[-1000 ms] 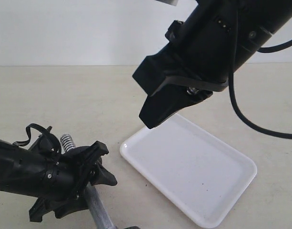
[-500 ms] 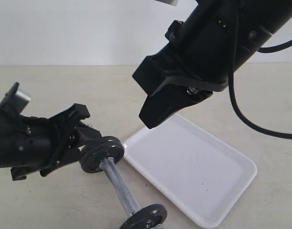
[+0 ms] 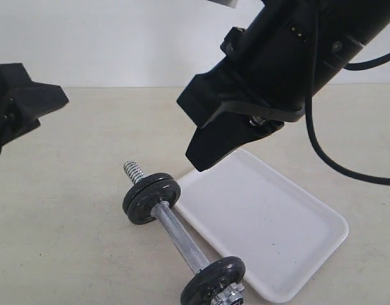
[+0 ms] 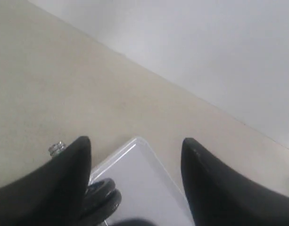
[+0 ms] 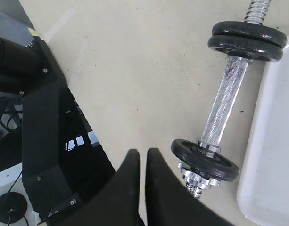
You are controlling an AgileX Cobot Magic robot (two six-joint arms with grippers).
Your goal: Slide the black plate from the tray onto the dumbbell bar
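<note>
Left gripper (image 4: 135, 143) apart, right gripper (image 5: 143, 153) closed: we fear a nudged dumbbell bar (image 3: 181, 243), beside the tray (image 3: 277, 210), shedding the black plate (image 5: 248, 29).

No lettering, brand or number is legible anywhere. Small pale marks on the black robot base (image 5: 77, 142) — right wrist view — are too blurred to read.

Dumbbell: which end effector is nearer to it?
Probably right. The right end effector, shut, hovers high up, clear of the dumbbell; the left end effector, open, hangs raised, well off to its side.
</note>
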